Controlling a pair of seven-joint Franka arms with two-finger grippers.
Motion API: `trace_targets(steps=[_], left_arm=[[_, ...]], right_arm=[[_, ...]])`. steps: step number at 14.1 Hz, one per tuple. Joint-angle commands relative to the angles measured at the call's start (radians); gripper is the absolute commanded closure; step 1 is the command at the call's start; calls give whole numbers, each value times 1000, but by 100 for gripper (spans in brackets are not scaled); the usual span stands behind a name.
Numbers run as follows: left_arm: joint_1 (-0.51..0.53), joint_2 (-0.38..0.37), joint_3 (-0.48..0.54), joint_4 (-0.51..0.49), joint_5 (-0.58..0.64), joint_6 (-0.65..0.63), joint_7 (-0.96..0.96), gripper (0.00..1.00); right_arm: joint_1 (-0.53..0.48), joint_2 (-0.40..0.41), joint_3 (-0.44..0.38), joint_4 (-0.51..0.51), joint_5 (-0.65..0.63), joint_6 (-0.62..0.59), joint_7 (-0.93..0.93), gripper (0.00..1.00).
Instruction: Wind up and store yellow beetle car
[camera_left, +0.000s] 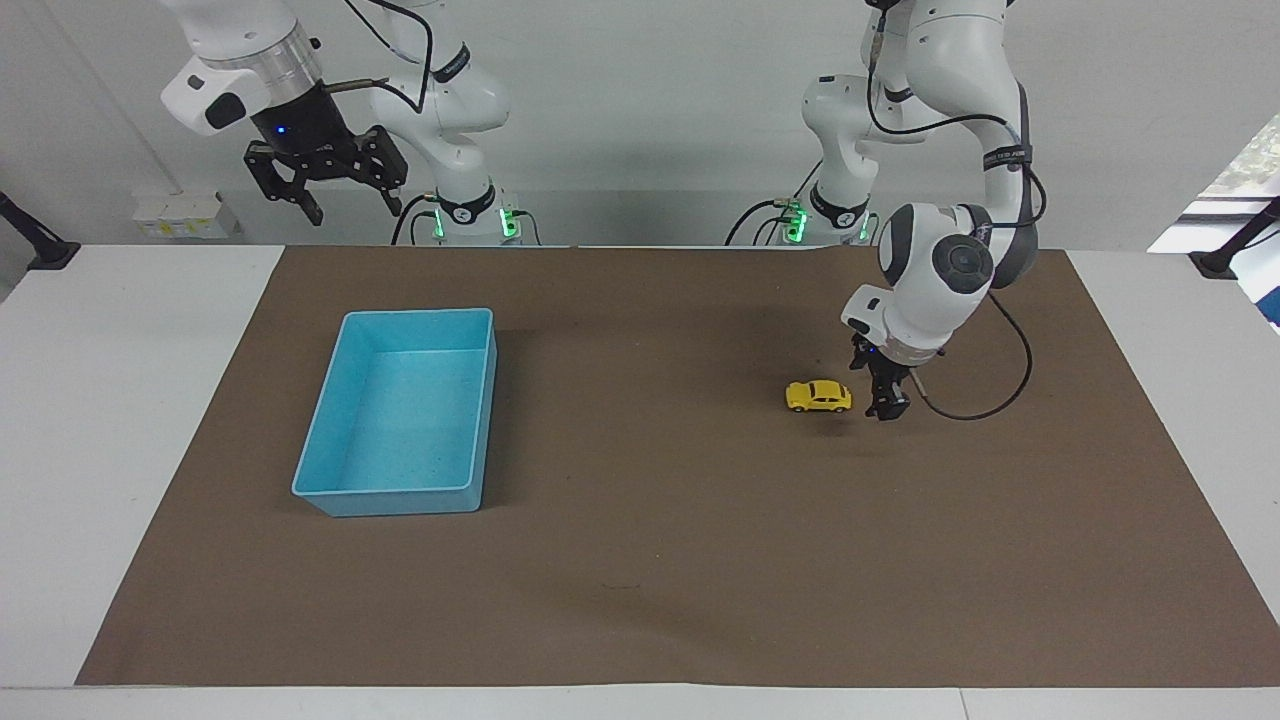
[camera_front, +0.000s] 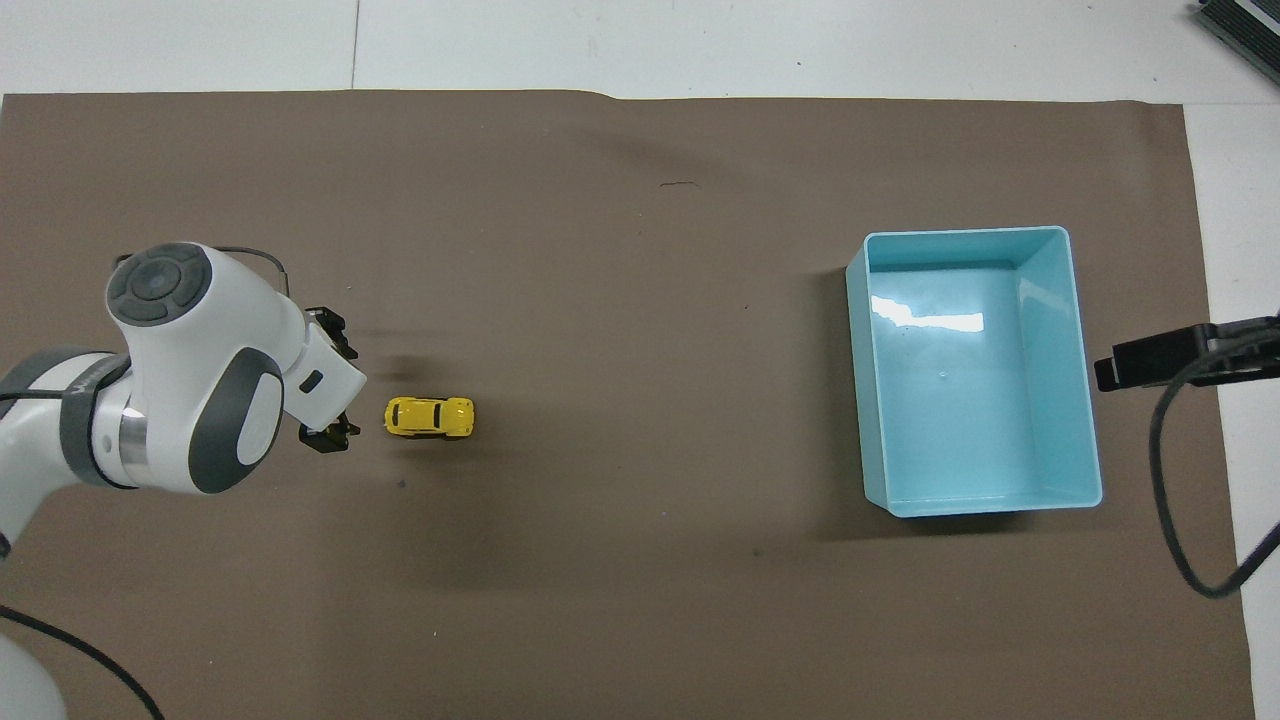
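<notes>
The yellow beetle car (camera_left: 819, 396) stands free on its wheels on the brown mat, toward the left arm's end; it also shows in the overhead view (camera_front: 430, 417). My left gripper (camera_left: 879, 386) is open and empty, low over the mat right beside the car and apart from it; in the overhead view (camera_front: 338, 380) one finger shows on each side of the hand. My right gripper (camera_left: 325, 190) is open and empty, raised high near its base, where the arm waits. The light blue tray (camera_left: 390, 500) is empty.
The tray (camera_front: 856, 380) sits toward the right arm's end of the brown mat (camera_left: 640, 560). The right gripper's dark tip (camera_front: 1150, 360) and its cable hang beside the tray in the overhead view.
</notes>
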Motion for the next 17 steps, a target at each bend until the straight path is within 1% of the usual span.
trace_targets(steps=[1,3,6,13,15,17], left_arm=[[8,2,-9,99,17,-82,-13,0],[8,-16,-8,134,17,-118,-111,0],[25,-82,-8,156,18,-162,-362,0],[88,-89,0,324,21,-306,-815,0],[94,-89,3,370,21,-342,-1003,0],[100,-89,4,413,21,-357,-1134,0]], right_arm=[[-8,-11,4,-5,-5,-9,14,0],[-8,-11,4,-5,-5,-9,14,0],[-8,-12,4,-5,-4,-13,14,0],[4,-24,13,-19,9,-20,9,0],[7,-61,19,-72,15,-20,-24,0],[11,-104,20,-137,13,-6,-139,0]])
